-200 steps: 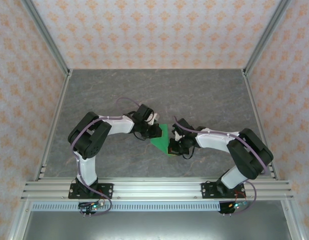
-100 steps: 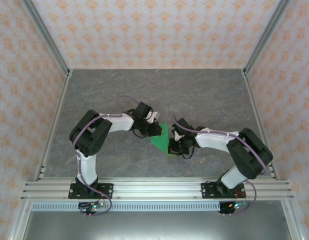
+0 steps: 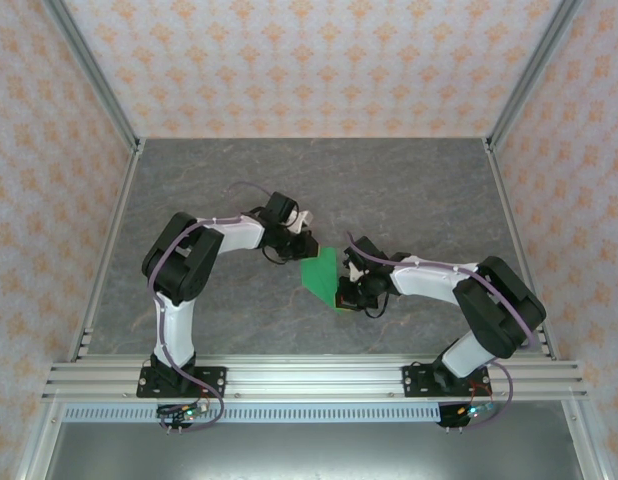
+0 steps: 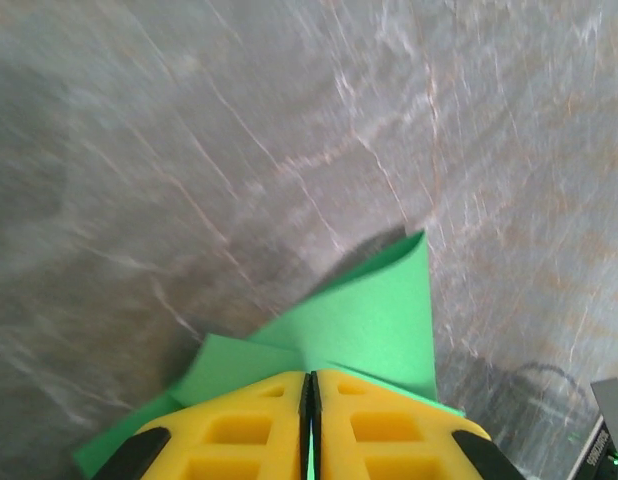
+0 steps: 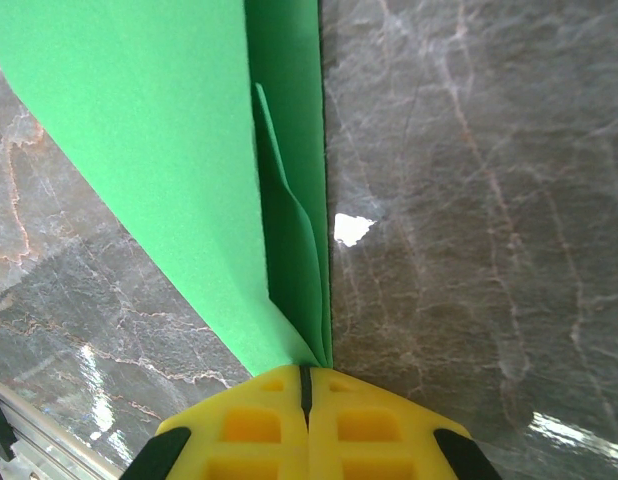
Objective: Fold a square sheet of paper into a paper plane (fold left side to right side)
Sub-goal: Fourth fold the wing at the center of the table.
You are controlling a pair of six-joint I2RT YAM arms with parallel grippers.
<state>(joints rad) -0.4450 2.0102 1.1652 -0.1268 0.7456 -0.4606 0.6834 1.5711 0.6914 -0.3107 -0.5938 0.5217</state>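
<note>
The square sheet of paper [image 3: 321, 272] is bright green and folded into layers. It sits over the middle of the big grey desk [image 3: 409, 190], between the two arms. The left arm [image 3: 194, 265] reaches in to the paper's far corner. The right arm [image 3: 459, 285] reaches in to its near corner. The left jaws are closed and sliding over the paper, and green sticks out past their yellow pads [image 4: 259, 430]. The right jaws are closed on the paper, pinching a folded edge. A tiny white spot [image 5: 351, 229] shows on the desk just beside that edge.
</note>
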